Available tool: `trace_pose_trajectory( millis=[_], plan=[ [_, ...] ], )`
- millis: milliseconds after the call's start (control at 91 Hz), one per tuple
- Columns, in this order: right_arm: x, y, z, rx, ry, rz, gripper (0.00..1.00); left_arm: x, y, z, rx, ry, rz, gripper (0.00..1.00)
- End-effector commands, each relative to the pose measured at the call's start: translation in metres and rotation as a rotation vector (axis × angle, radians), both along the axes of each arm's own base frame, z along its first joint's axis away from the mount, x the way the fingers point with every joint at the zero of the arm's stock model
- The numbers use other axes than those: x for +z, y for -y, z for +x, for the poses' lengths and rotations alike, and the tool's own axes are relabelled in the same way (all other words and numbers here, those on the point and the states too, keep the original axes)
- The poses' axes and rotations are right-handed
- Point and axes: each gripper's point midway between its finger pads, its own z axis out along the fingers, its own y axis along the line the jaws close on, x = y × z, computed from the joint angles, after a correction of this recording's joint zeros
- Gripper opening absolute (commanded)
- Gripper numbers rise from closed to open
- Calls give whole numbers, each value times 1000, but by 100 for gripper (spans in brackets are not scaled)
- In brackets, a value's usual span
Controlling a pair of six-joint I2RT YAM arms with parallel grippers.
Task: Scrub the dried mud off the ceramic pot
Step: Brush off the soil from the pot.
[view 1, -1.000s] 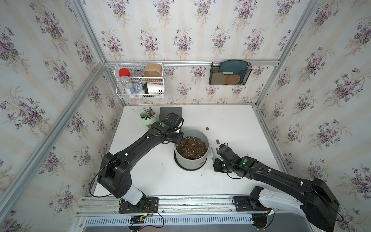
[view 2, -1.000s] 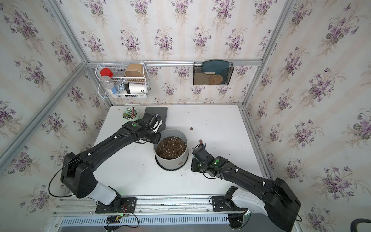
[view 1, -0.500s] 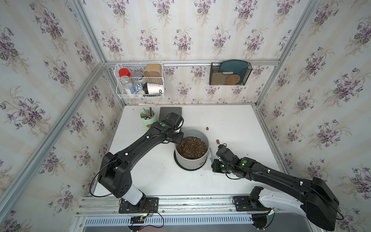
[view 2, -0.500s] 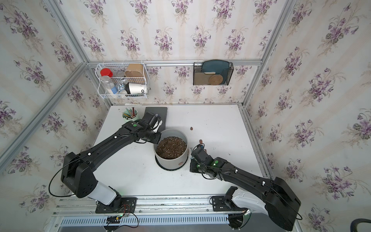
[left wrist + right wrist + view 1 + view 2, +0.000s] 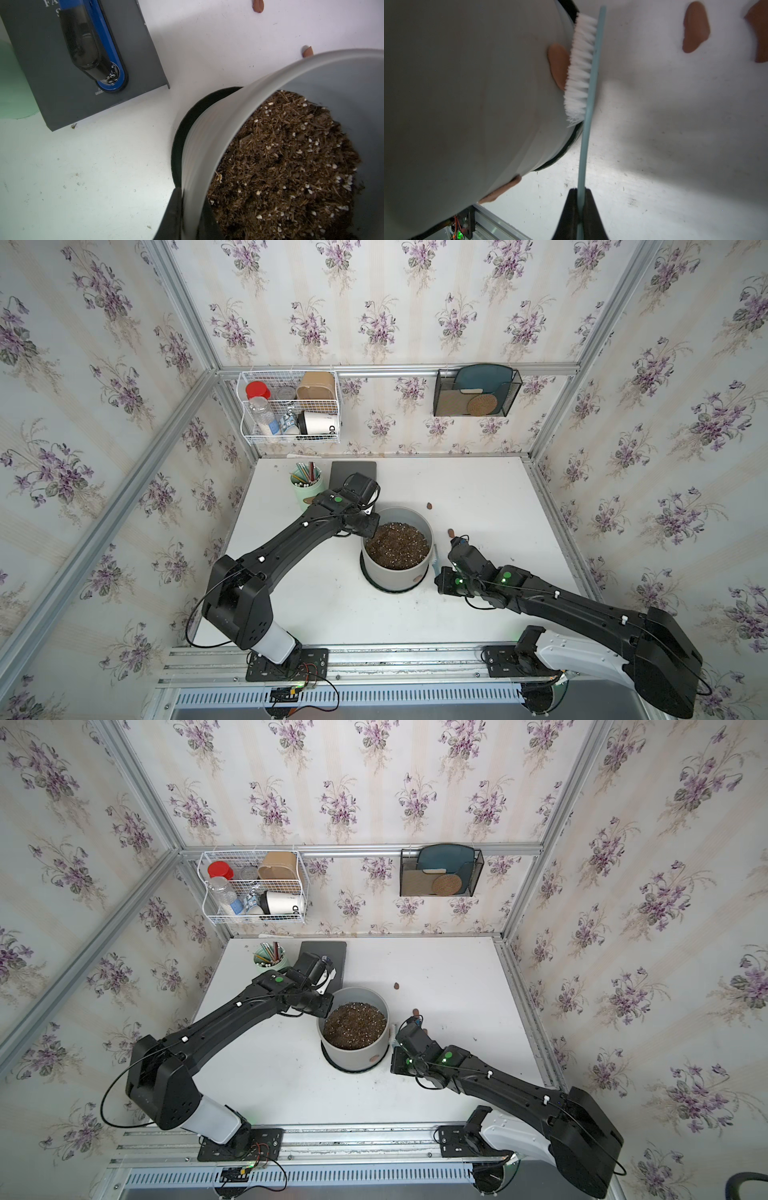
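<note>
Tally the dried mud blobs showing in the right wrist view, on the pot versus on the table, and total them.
Dried mud on the ceramic pot: 2, one against the brush
Dried mud on the table: 2
Total: 4

Violet-patterned wallpaper (image 5: 374,302) on three walls; white wire basket (image 5: 266,438) at eleven o'clock, black mesh rack (image 5: 509,404) at one o'clock, white table (image 5: 478,497) below.
</note>
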Motion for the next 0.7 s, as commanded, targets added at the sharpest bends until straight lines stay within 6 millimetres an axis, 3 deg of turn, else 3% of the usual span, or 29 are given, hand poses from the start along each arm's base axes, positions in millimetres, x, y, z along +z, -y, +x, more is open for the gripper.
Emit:
trace_pose_trajectory(
  millis=[0,692],
  plan=[
    [16,-6,7,4,53,39,0,3,18,-3,-11,-30,-105,0],
    [26,49,17,-116,102,-131,0,3,11,-8,2,-23,-89,0]
  ],
)
